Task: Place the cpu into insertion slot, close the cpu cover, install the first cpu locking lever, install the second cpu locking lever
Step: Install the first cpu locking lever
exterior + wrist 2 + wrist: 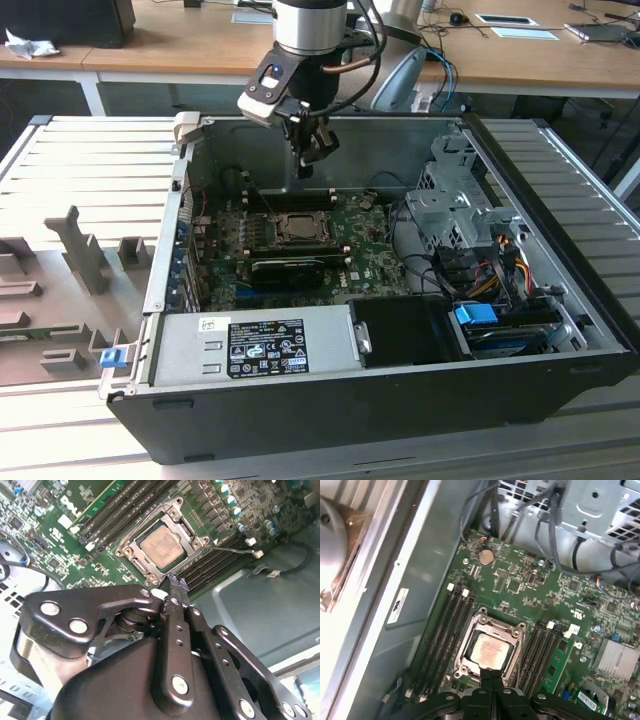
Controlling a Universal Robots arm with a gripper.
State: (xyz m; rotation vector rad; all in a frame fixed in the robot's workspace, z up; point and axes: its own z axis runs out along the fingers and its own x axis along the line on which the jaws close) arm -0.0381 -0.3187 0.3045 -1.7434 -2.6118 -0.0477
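We see the claw point(312, 152) clenched, its fingers point(173, 611) pressed together on nothing, poised above the socket point(131, 551). The chip point(486, 650) sits in that socket, with the cover point(506, 628) lying flat around it, amid the green board point(520, 585) of an open computer case point(330, 400).

Green motherboard point(530, 605), silver-grey cpu point(487, 650), black end effector point(490, 675)

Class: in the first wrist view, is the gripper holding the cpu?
No, the cpu lies in the insertion slot; the gripper holds nothing.
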